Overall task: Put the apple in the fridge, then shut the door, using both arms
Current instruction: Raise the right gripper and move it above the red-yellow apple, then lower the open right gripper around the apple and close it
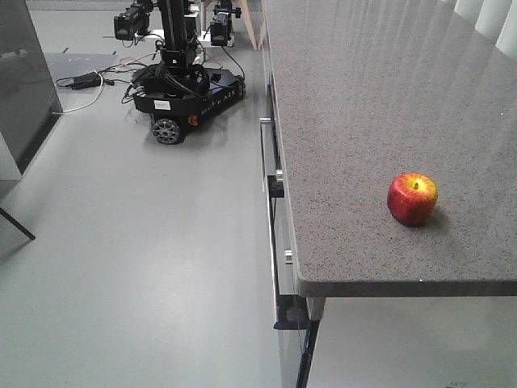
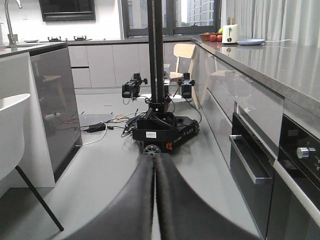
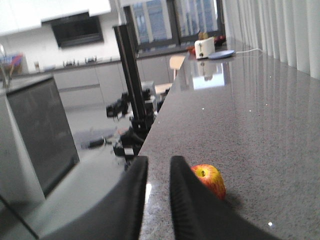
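Note:
The apple [image 1: 412, 198], red with a yellow patch at the stem, sits upright on the grey speckled countertop [image 1: 363, 97] near its front edge. In the right wrist view the apple [image 3: 211, 180] lies just right of my right gripper [image 3: 157, 162], partly hidden behind the right finger [image 3: 182, 190]. The jaws stand a little apart and hold nothing. My left gripper [image 2: 153, 159] is shut and empty, low over the floor, pointing at a separate black wheeled robot [image 2: 162, 130]. The fridge and its door are out of view. Neither gripper shows in the exterior view.
The wheeled robot [image 1: 182, 81] stands on the floor with cables beside it. A flat dark grey panel [image 1: 24, 81] is at the left. Drawers with metal handles [image 1: 271, 210] run under the countertop. An oven [image 2: 300, 155] and a white chair [image 2: 12, 130] show in the left wrist view.

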Controlling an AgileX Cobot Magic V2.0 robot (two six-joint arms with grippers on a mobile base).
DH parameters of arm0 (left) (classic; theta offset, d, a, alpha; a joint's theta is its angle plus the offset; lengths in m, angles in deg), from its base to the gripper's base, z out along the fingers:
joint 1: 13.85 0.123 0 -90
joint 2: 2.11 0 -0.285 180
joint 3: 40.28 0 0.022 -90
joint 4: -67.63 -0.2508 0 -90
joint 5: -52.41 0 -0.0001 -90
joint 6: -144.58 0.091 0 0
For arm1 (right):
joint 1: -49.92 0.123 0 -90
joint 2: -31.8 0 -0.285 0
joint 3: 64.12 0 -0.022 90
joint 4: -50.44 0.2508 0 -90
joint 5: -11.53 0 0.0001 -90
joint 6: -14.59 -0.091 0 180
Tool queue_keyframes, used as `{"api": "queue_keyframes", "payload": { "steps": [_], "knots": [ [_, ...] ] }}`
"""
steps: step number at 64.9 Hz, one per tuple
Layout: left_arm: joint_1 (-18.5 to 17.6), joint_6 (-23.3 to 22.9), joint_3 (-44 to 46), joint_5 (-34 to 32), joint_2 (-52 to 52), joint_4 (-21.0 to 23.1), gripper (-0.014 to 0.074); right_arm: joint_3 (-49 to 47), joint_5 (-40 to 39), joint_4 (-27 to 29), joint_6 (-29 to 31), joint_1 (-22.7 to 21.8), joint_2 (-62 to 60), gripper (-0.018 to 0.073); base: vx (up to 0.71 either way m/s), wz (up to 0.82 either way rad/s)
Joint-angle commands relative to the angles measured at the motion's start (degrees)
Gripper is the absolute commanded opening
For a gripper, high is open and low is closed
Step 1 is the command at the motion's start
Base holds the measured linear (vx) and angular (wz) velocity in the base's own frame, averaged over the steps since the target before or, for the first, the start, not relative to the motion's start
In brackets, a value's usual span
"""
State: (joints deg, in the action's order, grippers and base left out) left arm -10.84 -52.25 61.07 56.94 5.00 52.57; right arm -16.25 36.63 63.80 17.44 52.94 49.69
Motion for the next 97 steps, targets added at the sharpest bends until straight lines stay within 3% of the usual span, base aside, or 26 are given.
{"api": "queue_keyframes", "payload": {
  "steps": [1, 8, 14, 26, 40, 65, 75, 87, 97],
  "knots": [
    [-0.15, -0.51, -1.58, -4.06, -0.90, 0.03, -0.0006, -7.21, 1.38, 0.74, 3.94, 0.11, 5.31, 0.0353, 0.00, 0.00],
    [-0.15, -0.51, -1.58, -4.06, -0.90, 0.03, -0.0006, -10.07, 1.45, -0.31, 4.64, 0.11, 8.76, 0.0603, 0.00, 0.00],
    [-0.15, -0.51, -1.58, -4.06, -0.90, 0.03, -0.0006, -9.62, -0.38, -1.99, 5.63, 0.11, 10.54, 0.0731, 0.00, 0.00],
    [-0.15, -0.51, -1.58, -4.06, -0.90, 0.03, -0.0006, -10.97, -2.30, -2.49, 6.84, 0.11, 15.37, 0.0715, 0.00, 0.00],
    [-0.15, -0.51, -1.58, -4.06, -0.90, 0.03, -0.0006, -22.54, 3.15, -2.54, 10.33, 0.11, 31.33, 0.0699, 0.00, 0.00],
    [-0.15, -0.51, -1.58, -4.06, -0.90, 0.03, -0.0006, -39.99, 7.75, -5.79, 8.25, -0.03, 60.35, 0.0687, 0.00, 0.00],
    [-0.15, -0.51, -1.58, -4.06, -0.90, 0.03, -0.0006, -46.03, 10.61, -5.71, 6.59, -2.75, 68.90, 0.0684, 0.00, 0.00],
    [-0.15, -0.51, -1.58, -4.06, -0.90, 0.03, -0.0006, -49.86, 16.29, -5.46, 8.16, -3.52, 75.60, 0.0682, 0.00, 0.00],
    [-0.15, -0.51, -1.58, -4.06, -0.90, 0.03, -0.0006, -49.98, 16.10, -3.68, 11.47, -3.52, 77.84, 0.0676, 0.00, 0.00]
  ]
}}
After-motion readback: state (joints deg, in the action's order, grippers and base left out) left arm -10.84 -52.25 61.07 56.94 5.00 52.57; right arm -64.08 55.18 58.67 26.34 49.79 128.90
